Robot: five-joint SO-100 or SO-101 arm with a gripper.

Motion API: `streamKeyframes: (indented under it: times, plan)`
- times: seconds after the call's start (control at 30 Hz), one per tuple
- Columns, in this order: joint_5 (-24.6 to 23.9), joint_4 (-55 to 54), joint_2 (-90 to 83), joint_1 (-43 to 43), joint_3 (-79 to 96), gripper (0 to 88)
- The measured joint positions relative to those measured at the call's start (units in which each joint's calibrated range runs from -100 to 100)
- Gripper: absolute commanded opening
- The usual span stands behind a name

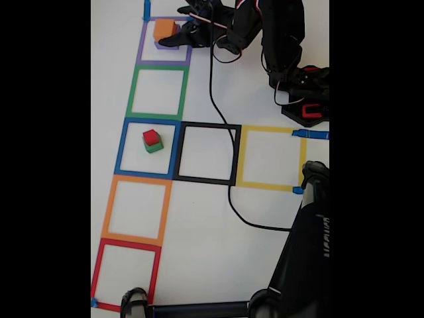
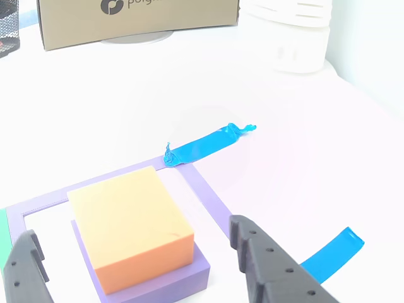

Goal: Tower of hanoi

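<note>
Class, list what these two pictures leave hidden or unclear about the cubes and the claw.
- Purple cube: fixed view, mostly covered by the orange cube.
- Green cube: fixed view, top hidden under the red cube.
- Claw: other view, cut off by the bottom edge.

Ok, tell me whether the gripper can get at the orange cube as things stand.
Probably yes. The gripper is open, its fingers either side of the orange cube, which sits on the purple cube with nothing over it.
</note>
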Motion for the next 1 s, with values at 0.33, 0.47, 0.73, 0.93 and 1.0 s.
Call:
streamKeyframes:
  times: [0.33,0.47,0.73,0.93,1.0]
  plan:
    - [0.0,-2.7,7.8,-1.3,-5.8,31.0]
    - [0.0,-2.9,8.2,-2.3,-5.9,26.1]
    - [0.0,-2.9,8.5,-5.1,-5.9,17.4]
    - [-0.2,-2.9,8.8,-6.2,-6.0,9.1]
    - [-0.4,-2.9,8.8,-6.3,-6.0,7.3]
